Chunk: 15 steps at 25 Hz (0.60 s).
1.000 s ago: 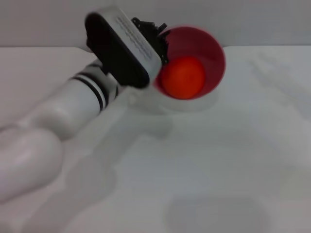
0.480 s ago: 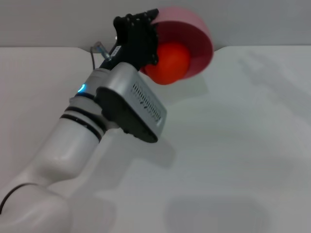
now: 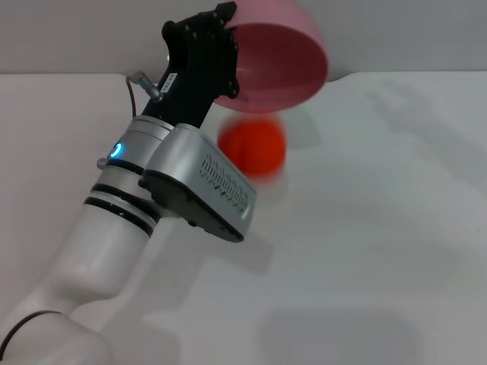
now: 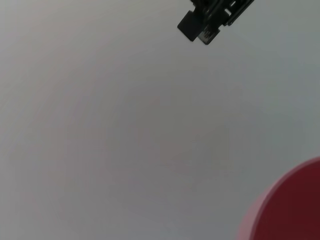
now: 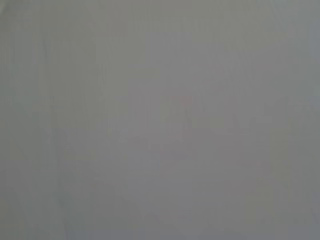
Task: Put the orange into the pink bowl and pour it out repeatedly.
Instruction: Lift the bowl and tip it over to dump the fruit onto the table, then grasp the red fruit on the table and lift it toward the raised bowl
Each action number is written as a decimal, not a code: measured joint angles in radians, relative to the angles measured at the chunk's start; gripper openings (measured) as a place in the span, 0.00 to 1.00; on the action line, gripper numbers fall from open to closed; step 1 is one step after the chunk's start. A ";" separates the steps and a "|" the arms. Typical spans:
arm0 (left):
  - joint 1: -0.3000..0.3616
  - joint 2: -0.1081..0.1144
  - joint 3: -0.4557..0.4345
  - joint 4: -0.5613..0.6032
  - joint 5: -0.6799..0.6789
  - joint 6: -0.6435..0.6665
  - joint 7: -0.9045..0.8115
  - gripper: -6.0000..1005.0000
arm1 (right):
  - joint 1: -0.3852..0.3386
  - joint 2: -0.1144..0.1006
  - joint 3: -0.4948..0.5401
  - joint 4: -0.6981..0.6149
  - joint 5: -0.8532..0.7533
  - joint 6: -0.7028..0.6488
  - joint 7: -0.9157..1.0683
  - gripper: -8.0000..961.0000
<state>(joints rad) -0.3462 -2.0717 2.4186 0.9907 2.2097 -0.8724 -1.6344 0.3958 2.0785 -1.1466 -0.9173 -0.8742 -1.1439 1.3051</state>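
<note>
Looking down from the head camera, you see the left gripper (image 3: 222, 53) clamped on the left rim of the pink bowl (image 3: 278, 65), its black fingers pinching the rim so that the bowl hangs in the air well above the white table (image 3: 380, 228). Your bowl is tipped hard over, its mouth facing down and toward the robot, and nothing lies inside it. Take the bowl as your landmark: the orange (image 3: 252, 146) is just below its lowered lip, clear of the bowl and of the gripper, and blurred, so you cannot tell whether it touches the table or is in the air. A faint shadow sits on the table beside the fruit, on the side away from the arm.

Below and to the left of the bowl, the left arm's white forearm and grey wrist housing slant up toward it, with a small blue light showing on the wrist.

From the left wrist camera you get only a curved pink edge of the bowl (image 4: 290, 205) against the plain pale surface, and a small black part at the far side of the picture.

Your right gripper does not show in any view; its wrist camera gives a plain grey field.
</note>
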 joint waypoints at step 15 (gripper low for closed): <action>-0.038 0.016 -0.022 -0.013 0.001 0.046 -0.450 0.05 | 0.000 0.000 0.001 0.021 0.000 -0.010 0.000 0.47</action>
<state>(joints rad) -0.3837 -2.0556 2.3962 0.9780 2.2105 -0.8266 -2.0848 0.3958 2.0780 -1.1453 -0.8962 -0.8741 -1.1536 1.3052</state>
